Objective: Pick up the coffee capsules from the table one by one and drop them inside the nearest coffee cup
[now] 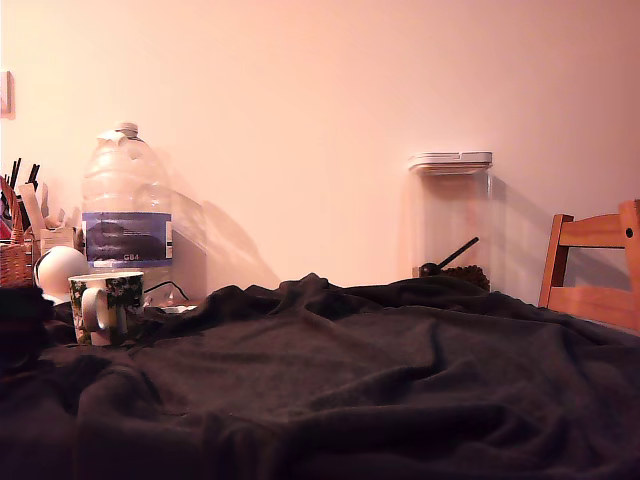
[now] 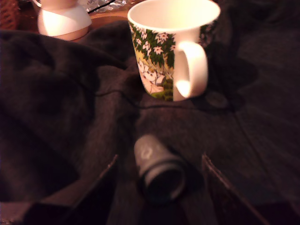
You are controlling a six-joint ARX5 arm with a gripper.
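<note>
In the wrist view a small dark coffee capsule (image 2: pixel 159 169) lies on its side on the rumpled dark cloth of the table (image 2: pixel 56 117), its round rim facing the camera. My gripper (image 2: pixel 159 190) is open, with one dark finger on each side of the capsule and a gap to each. Just beyond the capsule stands the coffee cup (image 2: pixel 171 49), white with a green leafy pattern, upright, its plain handle turned toward the camera. In the exterior view the cup (image 1: pixel 105 305) sits at the far left on the table (image 1: pixel 380 380). There the capsule is hidden and part of the gripper shows at the left edge.
A big clear water bottle (image 1: pixel 125 205) and a white ball-shaped object (image 1: pixel 60 272) stand behind the cup, next to a wicker basket (image 1: pixel 14 262). A clear lidded container (image 1: pixel 452 225) stands at the back. A wooden chair (image 1: pixel 595 270) is on the exterior view's right.
</note>
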